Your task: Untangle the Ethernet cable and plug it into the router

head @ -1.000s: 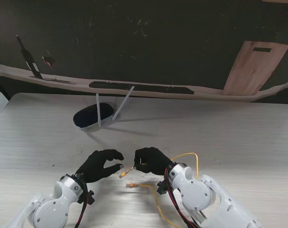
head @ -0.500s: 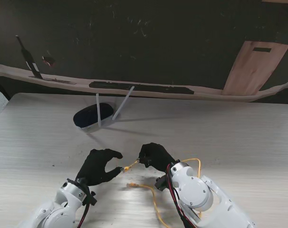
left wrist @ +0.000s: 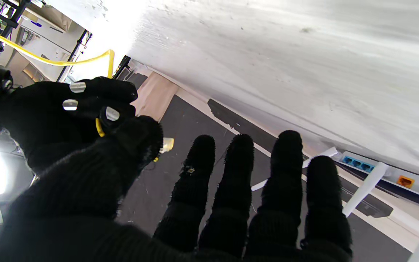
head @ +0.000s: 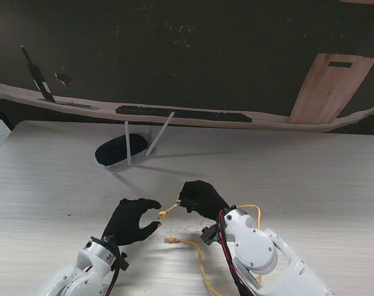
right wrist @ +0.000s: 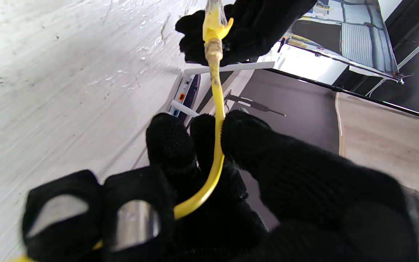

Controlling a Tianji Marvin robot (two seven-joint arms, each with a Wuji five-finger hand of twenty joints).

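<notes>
Right hand [head: 199,199] pinches yellow Ethernet cable [right wrist: 215,109] just behind plug [head: 164,214]; plug free, pointing toward 8 o'clock. Left hand [head: 132,221] spread, holding nothing, beside plug. Router [head: 118,151] at 11 o'clock, well apart. Step: handing plug to left hand. Next: close left hand on plug.

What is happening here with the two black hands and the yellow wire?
A two-armed robot is working on a yellow Ethernet cable at a table. The right hand pinches the cable near its plug and holds that end off the table. The left hand is open beside the plug and holds nothing. The cable's other plug lies on the table. The router stands farther away, with nothing plugged in yet.
</notes>
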